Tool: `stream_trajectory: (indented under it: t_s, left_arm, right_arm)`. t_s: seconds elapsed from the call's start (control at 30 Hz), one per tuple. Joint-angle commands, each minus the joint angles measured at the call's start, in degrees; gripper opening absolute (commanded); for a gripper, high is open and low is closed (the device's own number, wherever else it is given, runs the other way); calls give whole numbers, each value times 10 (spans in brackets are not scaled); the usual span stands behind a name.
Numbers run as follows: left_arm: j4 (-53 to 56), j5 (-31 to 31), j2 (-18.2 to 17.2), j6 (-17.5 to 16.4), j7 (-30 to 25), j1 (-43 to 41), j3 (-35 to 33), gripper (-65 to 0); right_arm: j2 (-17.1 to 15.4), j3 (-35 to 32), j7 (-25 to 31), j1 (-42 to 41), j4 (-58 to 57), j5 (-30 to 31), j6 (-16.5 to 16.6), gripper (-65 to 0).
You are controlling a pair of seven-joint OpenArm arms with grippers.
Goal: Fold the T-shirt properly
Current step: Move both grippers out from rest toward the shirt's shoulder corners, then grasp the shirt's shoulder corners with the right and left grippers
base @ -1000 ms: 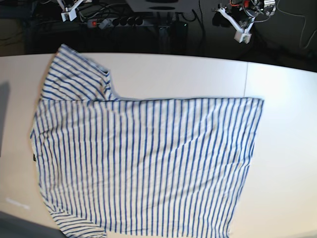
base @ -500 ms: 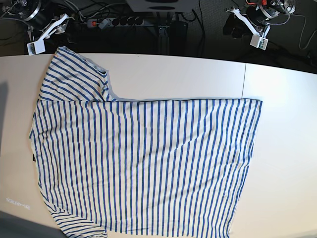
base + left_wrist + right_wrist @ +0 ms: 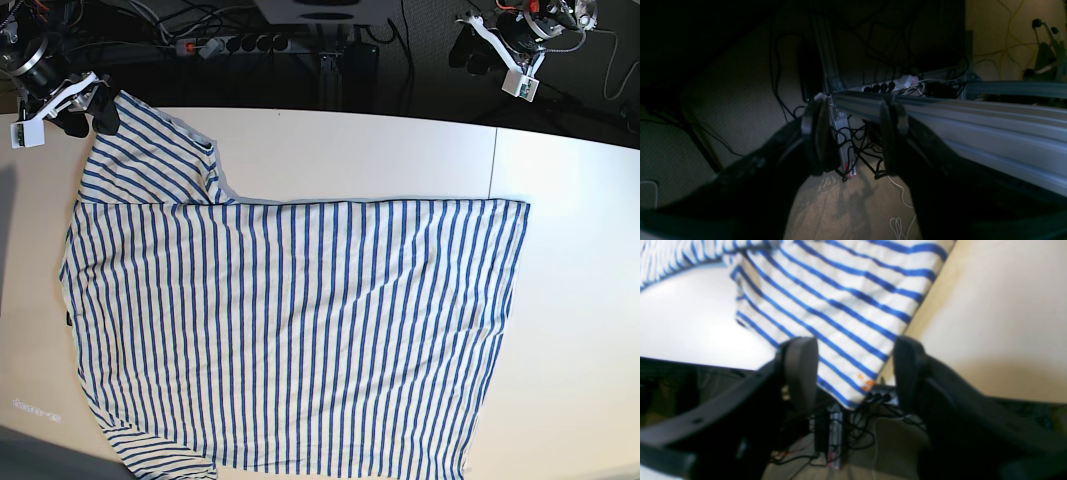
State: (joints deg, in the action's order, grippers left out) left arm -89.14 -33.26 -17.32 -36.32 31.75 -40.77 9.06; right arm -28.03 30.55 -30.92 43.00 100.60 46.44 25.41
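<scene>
Base view: white blue-striped cloth T-shirt point(image 3: 290, 330) spread flat on the white table point(image 3: 570, 300). Right gripper point(image 3: 853, 373) gapes empty above its sleeve corner; left gripper point(image 3: 853, 133) open, off past the table's edge.

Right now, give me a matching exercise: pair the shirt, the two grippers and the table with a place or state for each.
Column one:
1. striped white and blue cloth T-shirt
2. right gripper
3. left gripper
4. white table

Column two:
A. open above dark floor cables
B. spread flat
C. open beside a sleeve corner
D. bare along the far edge

Pairs: 1-B, 2-C, 3-A, 4-D
</scene>
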Motion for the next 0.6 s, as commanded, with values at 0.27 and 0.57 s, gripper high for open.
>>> stream_trajectory:
  t_s: [0.27, 0.57]
  left_arm:
    - [-8, -6, -7, -10, -2, -5, 3, -369]
    - [-8, -18, -23, -10, 10, -5, 3, -369]
  right_arm:
    - [-17, 38, 7, -36, -87, 26, 14, -294]
    - [-17, 14, -26, -106, -204, 61, 29, -294]
